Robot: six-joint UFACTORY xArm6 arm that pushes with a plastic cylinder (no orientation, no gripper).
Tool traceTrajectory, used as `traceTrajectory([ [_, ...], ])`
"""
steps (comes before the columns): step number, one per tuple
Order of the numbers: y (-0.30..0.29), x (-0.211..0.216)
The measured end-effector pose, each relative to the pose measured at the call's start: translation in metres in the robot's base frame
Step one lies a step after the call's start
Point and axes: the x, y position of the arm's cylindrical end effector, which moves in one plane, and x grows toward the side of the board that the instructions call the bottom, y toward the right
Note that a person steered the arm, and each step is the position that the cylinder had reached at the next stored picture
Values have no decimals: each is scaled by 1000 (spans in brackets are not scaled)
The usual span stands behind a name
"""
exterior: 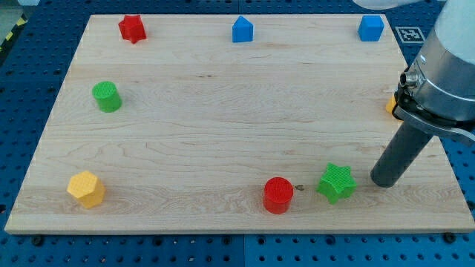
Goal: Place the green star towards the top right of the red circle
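The green star (337,182) lies near the board's bottom right. The red circle (278,195) sits just to its left and slightly lower, with a small gap between them. My tip (384,181) rests on the board just right of the green star, a small gap away from it. The rod rises from there to the arm's grey body at the view's right edge.
A red star (132,28), a blue house-shaped block (242,30) and a blue cube (370,27) line the top edge. A green cylinder (107,96) and a yellow hexagon (86,188) sit at the left. An orange block (390,105) peeks from behind the arm.
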Motion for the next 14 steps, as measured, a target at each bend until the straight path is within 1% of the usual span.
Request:
traceTrajectory([
  [1,-12,2],
  [3,-25,-14],
  [6,-34,5],
  [8,-35,6],
  [10,-57,6],
  [11,-57,3],
  [12,-57,-19],
  [14,-57,1],
])
